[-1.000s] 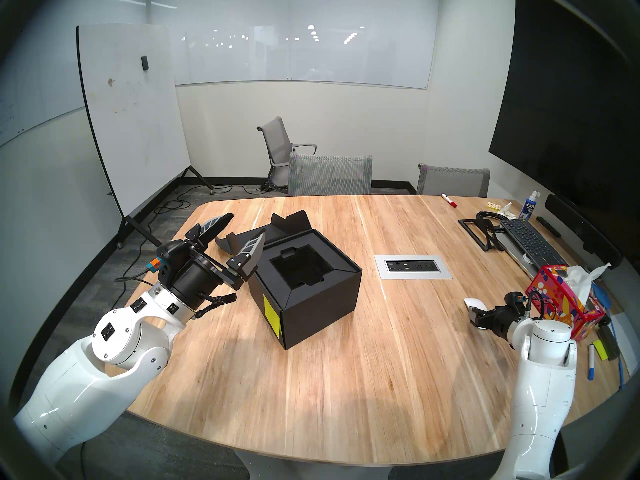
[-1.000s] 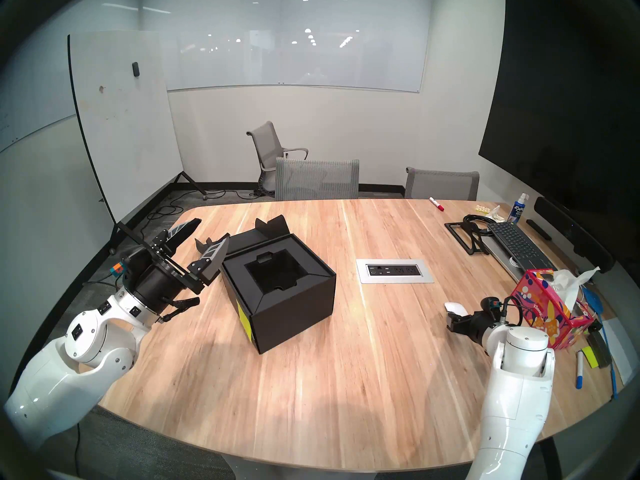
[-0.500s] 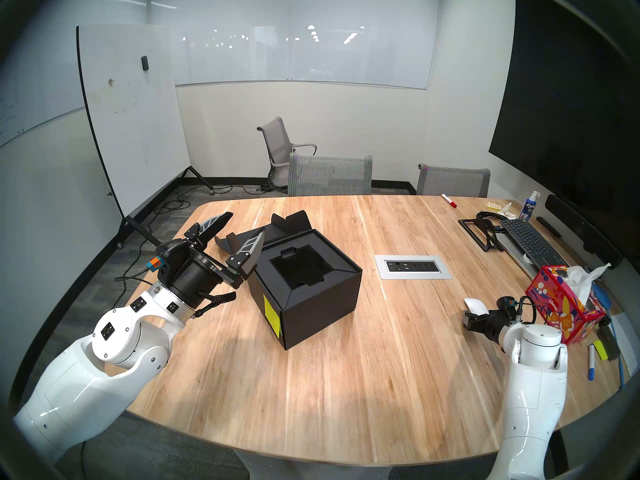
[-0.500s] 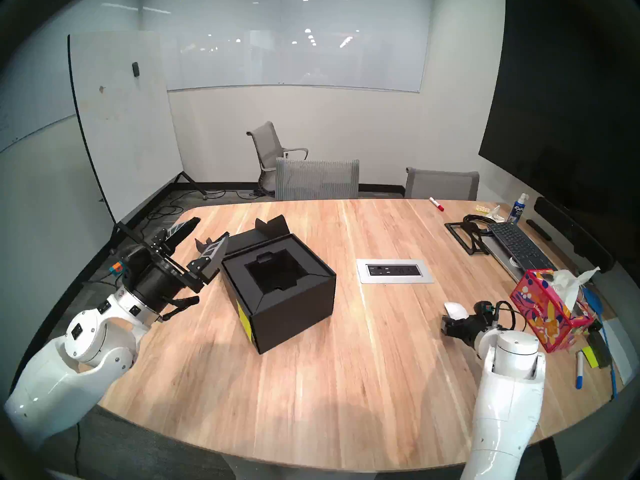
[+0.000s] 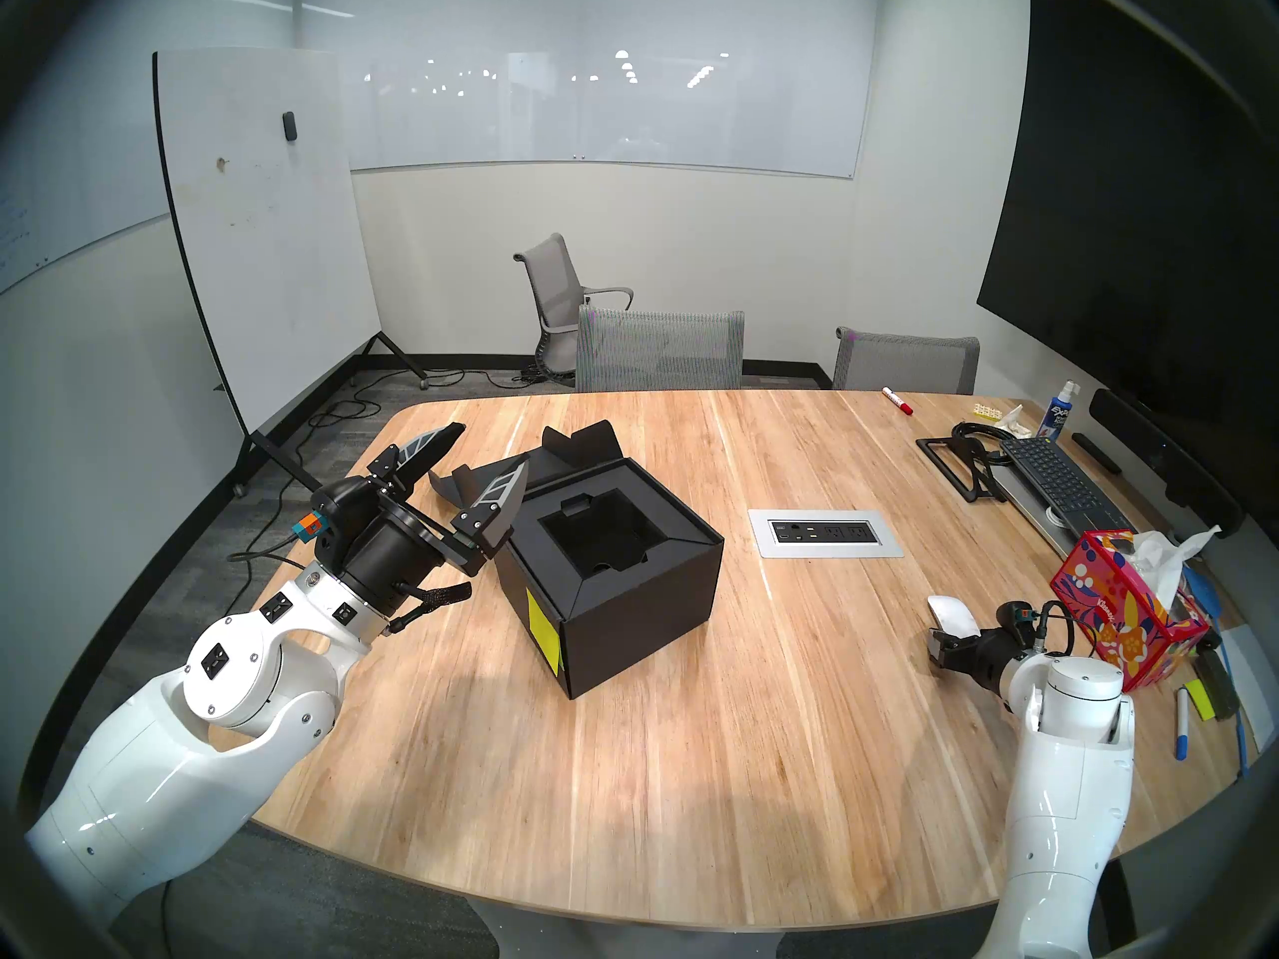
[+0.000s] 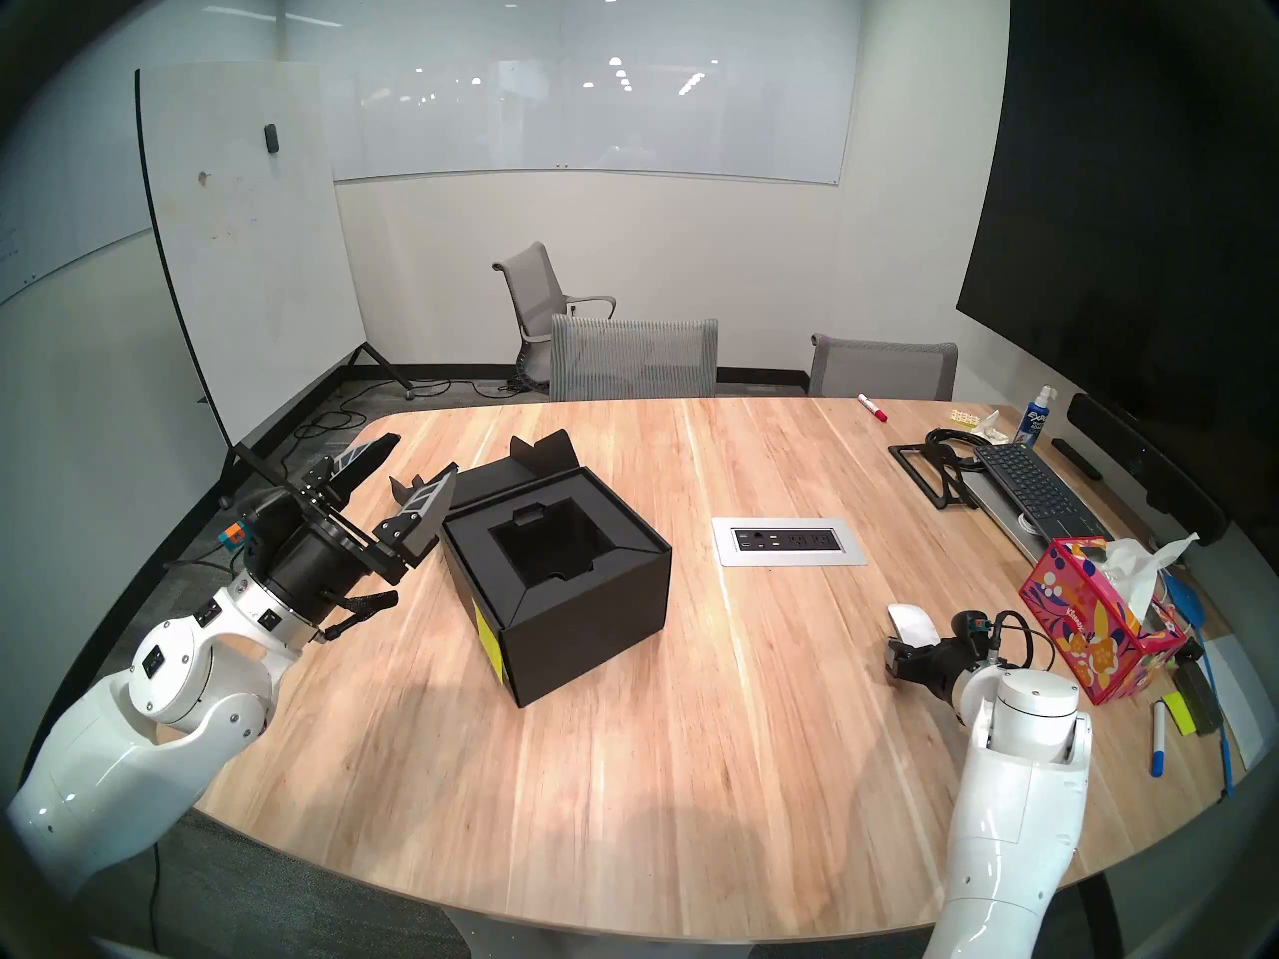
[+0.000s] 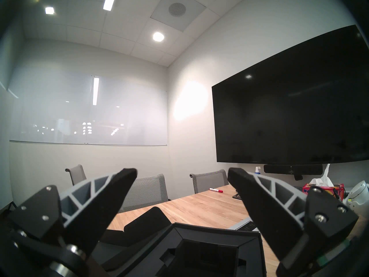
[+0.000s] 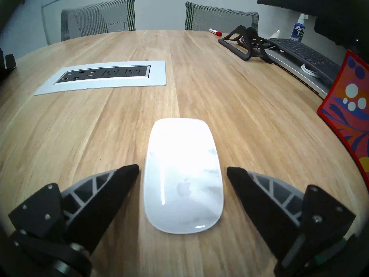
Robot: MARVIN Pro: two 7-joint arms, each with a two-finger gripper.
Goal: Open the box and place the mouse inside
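The black box [image 5: 637, 611] stands open at the table's middle left, its flap lid [image 5: 578, 445] folded back behind it. A neon yellow-green sticky note [image 5: 542, 629] is on its left side, and a black insert with an empty recess [image 5: 599, 539] fills the top. My left gripper [image 5: 488, 452] is open and empty, up off the table at the box's far left corner; the box also shows in the left wrist view [image 7: 209, 250]. The white mouse [image 8: 183, 174] lies flat on the table [image 5: 692, 764]. My right gripper [image 8: 182, 168] is open, its fingers on both sides of the mouse's rear half with small gaps.
A pink patterned tissue box [image 5: 1121, 611] stands just right of my right wrist. A silver power outlet plate [image 5: 823, 533] is set into the table between box and mouse. A keyboard [image 5: 1059, 480], black stand [image 5: 958, 463], red marker [image 5: 897, 400] and blue pen [image 5: 1182, 726] lie along the right side.
My right gripper has come down slightly at the mouse. The mouse, box and left arm have not moved.
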